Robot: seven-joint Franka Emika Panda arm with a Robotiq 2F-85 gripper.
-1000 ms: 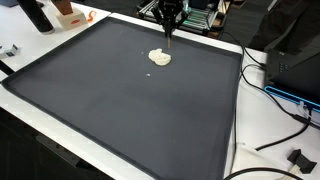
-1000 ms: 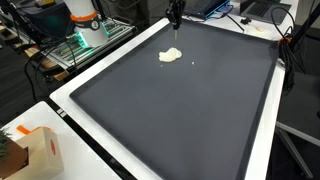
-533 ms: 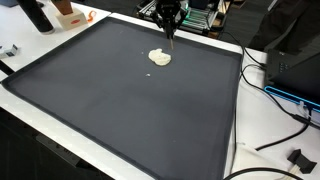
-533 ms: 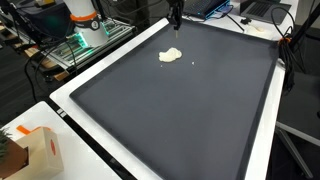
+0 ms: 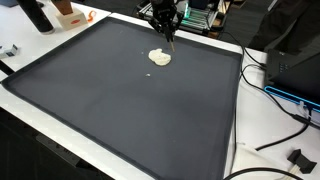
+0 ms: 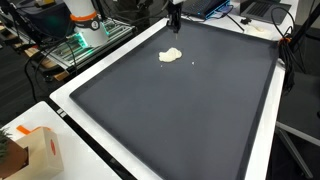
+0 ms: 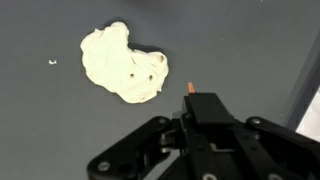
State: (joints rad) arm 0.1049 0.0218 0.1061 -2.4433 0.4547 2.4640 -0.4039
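Cream-coloured lump (image 7: 122,65) lies flat on the black mat (image 7: 40,120), with a lobed outline and two tiny dents on its right half. In both exterior views the lump (image 5: 159,57) (image 6: 171,55) sits toward the far part of the mat (image 5: 120,110) (image 6: 180,110), well away from the near edge. A small pale crumb (image 7: 52,62) (image 5: 150,72) (image 6: 193,64) lies near it, apart from it.

The end effector (image 7: 200,108) hangs just beside the lump, its fingers pressed together on a thin stick (image 7: 187,88) whose orange tip points at the mat close to the lump's right edge without touching the lump. Whether the tip meets the mat, I cannot tell. In the exterior views the end effector (image 5: 168,26) (image 6: 174,12) stands above the lump at the mat's far edge, the stick (image 5: 170,40) pointing down.

The mat covers most of a white counter (image 5: 238,130). Black cables (image 5: 275,120) trail beside it, and an orange-and-white box (image 6: 40,150) stands at a near corner.
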